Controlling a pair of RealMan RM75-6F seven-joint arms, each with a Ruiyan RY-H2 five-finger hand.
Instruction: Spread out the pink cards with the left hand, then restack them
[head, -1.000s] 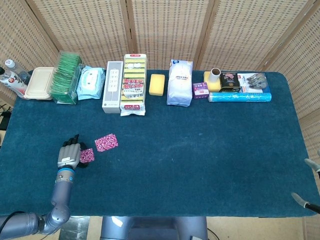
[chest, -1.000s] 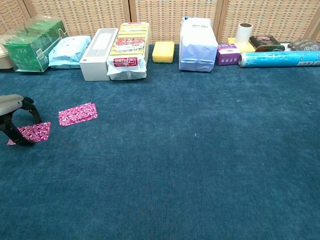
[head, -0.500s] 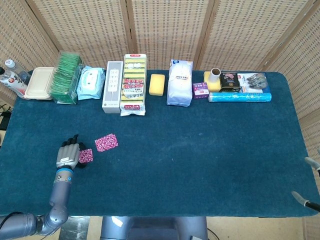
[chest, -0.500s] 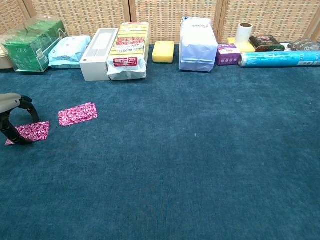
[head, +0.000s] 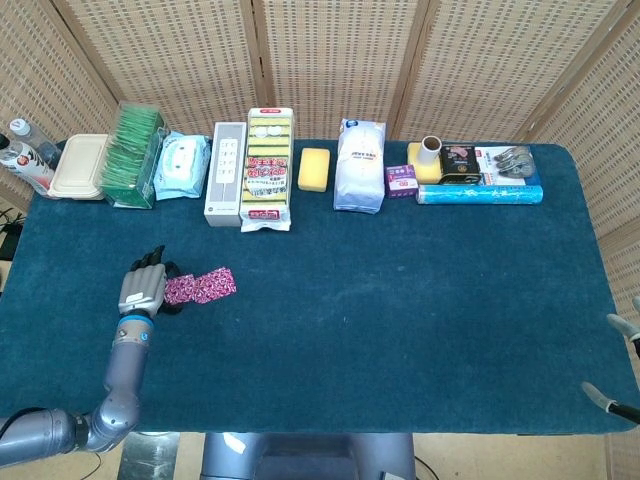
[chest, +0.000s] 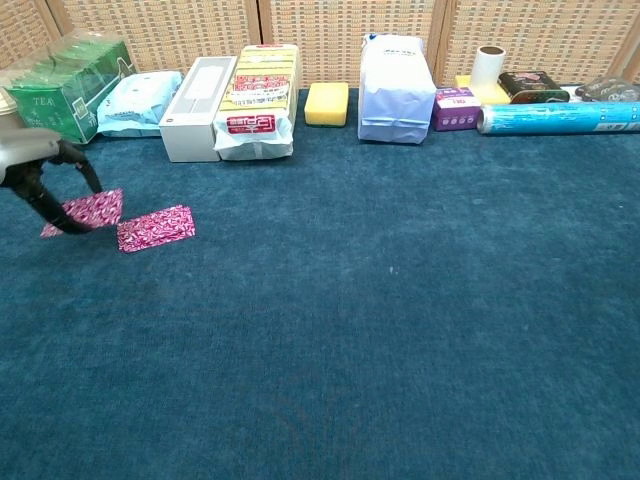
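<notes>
Right hand (head: 622, 365): at the near right table edge, only finger parts visible, state not determinable. Left hand (head: 143, 285): over the left side of the blue table cloth (head: 400, 300), pinching one pink card (chest: 88, 211) between fingers (chest: 45, 200), card tilted. Second pink card (chest: 156, 227): flat on the cloth, just beside the held one. Far edge: white box (head: 224, 173), yellow sponge (head: 315, 168), white bag (head: 360, 166).
</notes>
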